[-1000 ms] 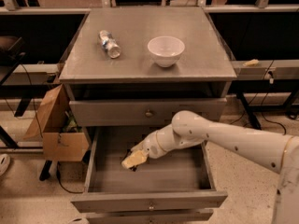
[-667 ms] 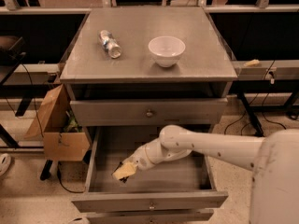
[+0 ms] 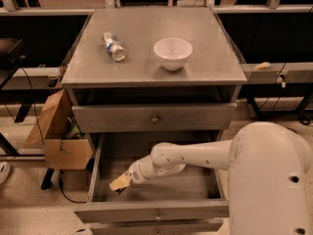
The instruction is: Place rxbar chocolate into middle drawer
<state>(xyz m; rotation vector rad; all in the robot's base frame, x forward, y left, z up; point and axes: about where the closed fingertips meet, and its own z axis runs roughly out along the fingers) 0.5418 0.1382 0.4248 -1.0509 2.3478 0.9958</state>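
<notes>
Robot arm (image 3: 195,155) stretches from the lower right into the open middle drawer (image 3: 195,210), under the tabletop (image 3: 205,67). A white bowl (image 3: 172,53) sits near the tabletop's centre, and a silver can (image 3: 113,46) lies toward its left edge. The pincer (image 3: 120,184) hangs low in the drawer's front left corner; apart or together, I cannot tell. At its tip the rxbar chocolate (image 3: 119,191) shows only as a dark sliver.

Dim warm overhead light; hand (image 3: 119,184) low in shadowed middle drawer (image 3: 195,210).
</notes>
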